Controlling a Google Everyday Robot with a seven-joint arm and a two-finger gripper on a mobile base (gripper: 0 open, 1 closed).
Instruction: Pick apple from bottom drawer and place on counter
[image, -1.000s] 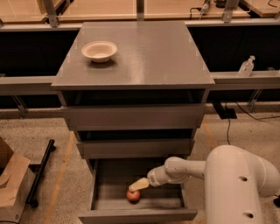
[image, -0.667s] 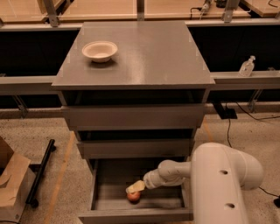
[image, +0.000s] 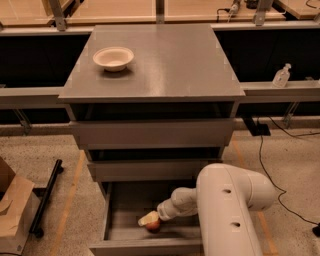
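The bottom drawer (image: 117, 231) is pulled open at the foot of the grey cabinet. The small red-orange apple (image: 153, 225) lies on its floor near the front. My gripper (image: 149, 219) reaches down into the drawer from the right and sits right over the apple, its pale tip covering the apple's top. The white arm (image: 225, 205) fills the lower right. The counter (image: 165, 60) is the cabinet's flat grey top.
A shallow white bowl (image: 113, 58) stands on the counter's left rear. The two upper drawers (image: 150, 132) are slightly open. A cardboard box (image: 12, 212) and a black bar (image: 45, 197) lie on the floor at left. A bottle (image: 281, 76) stands on the right ledge.
The arm has swung further left and lower into the drawer, and the gripper has closed in over the apple. The apple has stayed in place.
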